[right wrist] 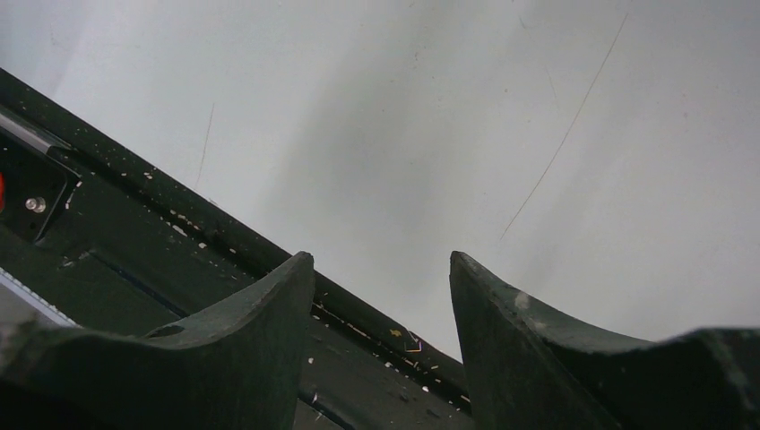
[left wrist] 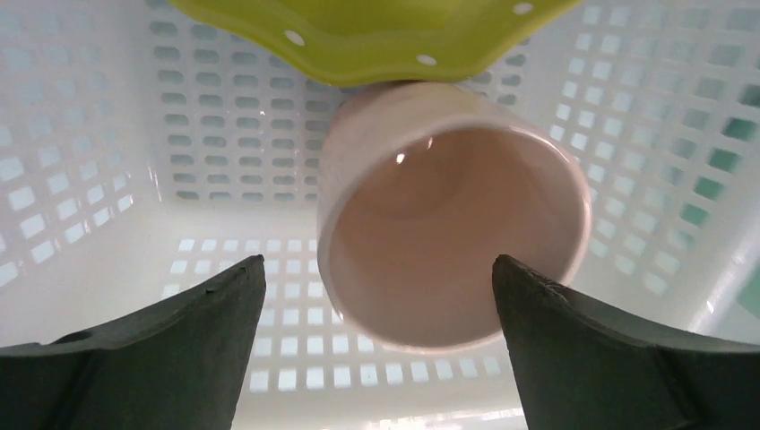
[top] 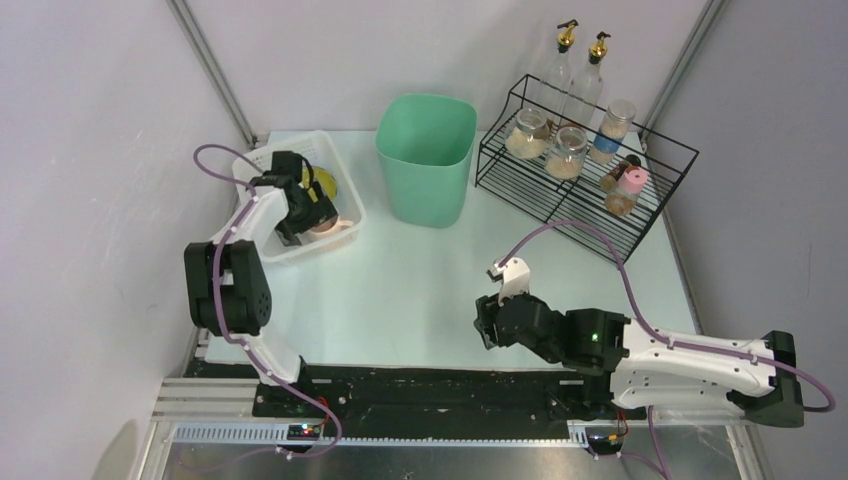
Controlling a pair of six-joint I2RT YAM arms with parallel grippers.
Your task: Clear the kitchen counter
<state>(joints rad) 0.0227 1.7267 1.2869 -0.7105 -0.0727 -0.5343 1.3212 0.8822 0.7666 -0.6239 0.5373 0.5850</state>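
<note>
Two arms over the pale kitchen counter [top: 400, 285].
Left gripper [left wrist: 381, 269], spread, hangs above a pink cup [left wrist: 448, 233] in the white basket [left wrist: 81, 179] on the counter's far left; right gripper [right wrist: 381, 260], parted and empty, hovers by the black front rail [right wrist: 161, 242].

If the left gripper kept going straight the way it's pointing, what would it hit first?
Most likely the pink cup, standing upright in the white basket, mouth toward the left gripper. The open fingers frame its rim in the wrist view; how far off it is, I can't tell.
</note>
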